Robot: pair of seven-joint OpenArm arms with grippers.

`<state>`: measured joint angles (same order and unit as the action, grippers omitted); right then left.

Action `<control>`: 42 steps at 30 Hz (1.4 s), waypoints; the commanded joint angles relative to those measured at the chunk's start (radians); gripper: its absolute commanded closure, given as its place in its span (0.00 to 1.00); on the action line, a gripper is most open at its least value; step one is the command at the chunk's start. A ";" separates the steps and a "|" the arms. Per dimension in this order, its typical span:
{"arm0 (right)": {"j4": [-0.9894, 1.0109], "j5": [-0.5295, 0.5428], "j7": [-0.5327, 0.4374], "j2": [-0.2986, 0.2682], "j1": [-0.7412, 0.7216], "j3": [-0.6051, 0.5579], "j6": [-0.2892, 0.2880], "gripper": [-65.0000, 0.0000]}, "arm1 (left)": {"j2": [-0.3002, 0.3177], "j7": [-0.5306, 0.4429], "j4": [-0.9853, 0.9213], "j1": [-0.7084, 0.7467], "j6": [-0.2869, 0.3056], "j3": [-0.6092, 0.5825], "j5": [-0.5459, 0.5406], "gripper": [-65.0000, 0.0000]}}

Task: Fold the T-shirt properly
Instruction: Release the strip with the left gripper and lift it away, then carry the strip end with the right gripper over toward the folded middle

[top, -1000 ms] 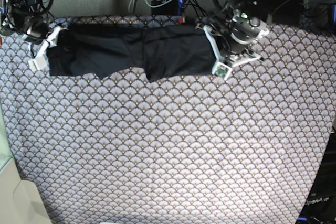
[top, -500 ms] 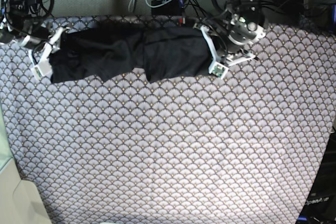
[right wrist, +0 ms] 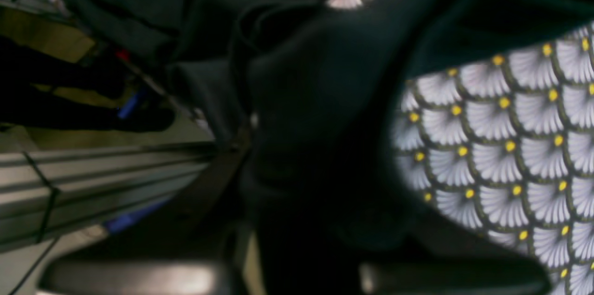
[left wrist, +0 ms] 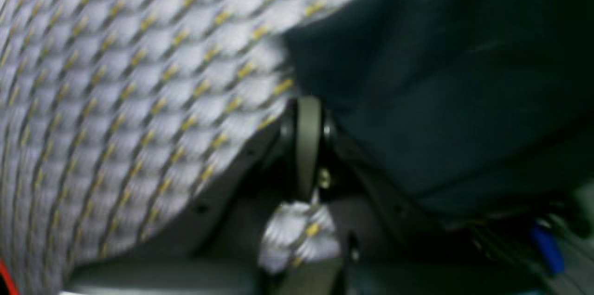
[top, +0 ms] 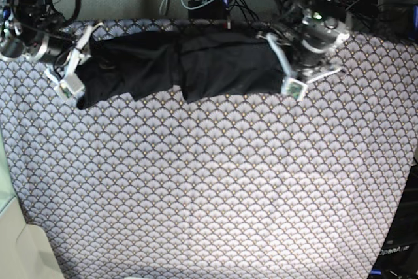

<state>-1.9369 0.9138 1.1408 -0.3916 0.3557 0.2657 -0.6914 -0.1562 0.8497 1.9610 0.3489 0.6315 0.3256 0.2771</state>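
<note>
The left end effector (top: 286,70) has its jaws pressed together on one end of the T-shirt (top: 183,68); in the left wrist view the dark fabric (left wrist: 441,91) lies directly against the closed fingers (left wrist: 308,146). The right end effector (top: 73,70) is clamped on the other end, and in the right wrist view the black cloth (right wrist: 315,137) is bunched thickly in the jaws, so they stand a little apart around it.

From each end effector the garment runs toward the other one. It makes one long dark band along the far edge of the table, on the scallop-patterned cloth (top: 215,187), with a small notch in its near edge about halfway between the two arms. Its long axis is therefore the line that joins the two end effectors, and each arm has only its own end close to it; the middle is well apart from both.

This is the relation that matters for the next move. I judge that the shirt is gathered, not yet folded properly, and it is not taut, because wrinkles show near the right end effector. To spread it, both arms should probably carry their ends toward the near, free part of the table together, keeping the band straight. If one arm leads, the fabric may twist or slip out.
</note>
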 commanded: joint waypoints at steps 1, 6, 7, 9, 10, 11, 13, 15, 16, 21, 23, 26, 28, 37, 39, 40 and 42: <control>-0.023 0.028 -0.006 0.009 -0.011 0.005 -0.007 1.00 | -0.001 -0.013 0.021 -0.007 0.000 0.017 -0.008 1.00; -0.032 0.028 0.060 0.081 -0.037 -0.001 -0.007 1.00 | 0.007 -0.023 0.015 -0.006 0.012 0.145 -0.008 1.00; -0.032 0.028 0.071 0.095 -0.040 -0.001 -0.007 1.00 | 0.007 -0.023 0.011 -0.009 0.037 0.180 -0.008 1.00; -0.032 0.028 0.094 0.113 -0.059 -0.001 -0.007 1.00 | 0.007 -0.023 0.004 -0.011 0.067 0.260 -0.008 1.00; -0.032 0.028 0.104 0.124 -0.066 -0.001 -0.007 1.00 | 0.007 -0.023 -0.004 -0.011 0.067 0.289 -0.008 1.00; -0.032 0.028 0.115 0.138 -0.071 -0.003 -0.007 1.00 | 0.007 -0.023 -0.016 -0.012 0.067 0.315 -0.008 1.00; -0.032 0.028 0.132 0.158 -0.086 -0.004 -0.007 1.00 | 0.007 -0.023 -0.042 -0.024 0.067 0.361 -0.003 1.00; -0.032 0.028 0.156 0.171 -0.099 -0.010 -0.007 1.00 | 0.007 -0.023 -0.076 -0.043 0.067 0.402 0.001 1.00; -0.034 0.031 0.163 0.178 -0.106 -0.023 -0.007 1.00 | 0.007 -0.023 -0.091 -0.046 0.067 0.421 0.001 1.00; -0.039 0.029 0.143 0.179 -0.116 -0.136 -0.007 1.00 | 0.008 -0.025 -0.139 -0.064 0.067 0.447 0.001 1.00; -0.039 0.028 0.141 0.184 -0.117 -0.171 -0.007 1.00 | 0.008 -0.025 -0.151 -0.067 0.067 0.444 0.001 1.00; -0.039 0.026 0.141 0.204 -0.119 -0.202 -0.007 1.00 | 0.008 -0.025 -0.157 -0.072 0.067 0.442 0.001 1.00; -0.039 0.026 0.141 0.207 -0.132 -0.222 -0.007 1.00 | 0.007 -0.025 -0.157 -0.084 0.067 0.442 0.001 1.00; -0.029 0.024 0.140 0.234 -0.208 -0.308 -0.007 1.00 | 0.007 -0.025 -0.157 -0.087 0.067 0.442 0.001 1.00; -0.028 0.024 0.140 0.244 -0.220 -0.308 -0.007 1.00 | 0.007 -0.025 -0.157 -0.086 0.067 0.442 0.001 1.00; -0.028 0.024 0.140 0.245 -0.220 -0.308 -0.007 1.00 | 0.007 -0.025 -0.157 -0.086 0.067 0.442 0.001 1.00; -0.026 0.024 0.140 0.257 -0.221 -0.311 -0.007 1.00 | 0.007 -0.025 -0.157 -0.086 0.067 0.442 0.001 1.00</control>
<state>-1.9499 0.9043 1.3064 -0.1371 0.1432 -0.0444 -0.6914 -0.1528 0.8349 1.7882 0.2661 0.7006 0.7681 0.2848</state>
